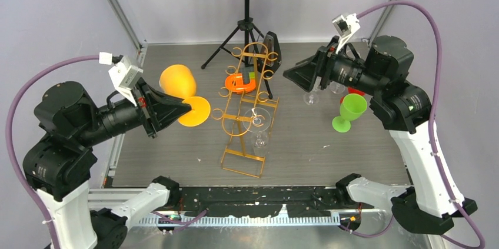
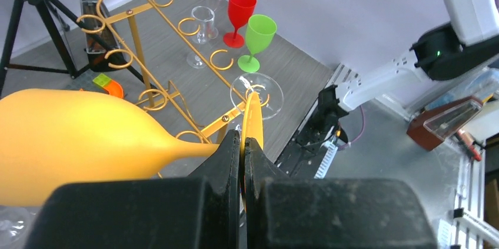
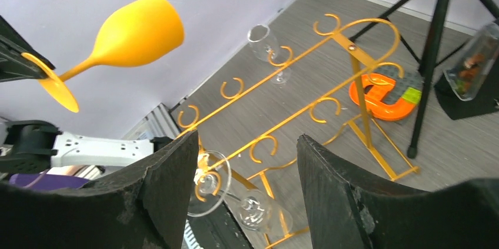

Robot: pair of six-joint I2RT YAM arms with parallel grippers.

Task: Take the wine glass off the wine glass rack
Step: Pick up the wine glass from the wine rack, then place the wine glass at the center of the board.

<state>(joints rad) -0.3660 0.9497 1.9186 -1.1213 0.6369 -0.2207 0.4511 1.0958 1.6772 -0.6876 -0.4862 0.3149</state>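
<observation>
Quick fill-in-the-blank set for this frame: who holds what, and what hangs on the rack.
1. The orange wine glass is clamped by its foot in the ___ gripper.
2. The right gripper holds nothing; its jaws are ___.
3. The hanging glass on the wine glass rack is ___, not coloured.
4. The coloured glass standing beside the red glass is ___.

Missing words: left; open; clear; green
</observation>
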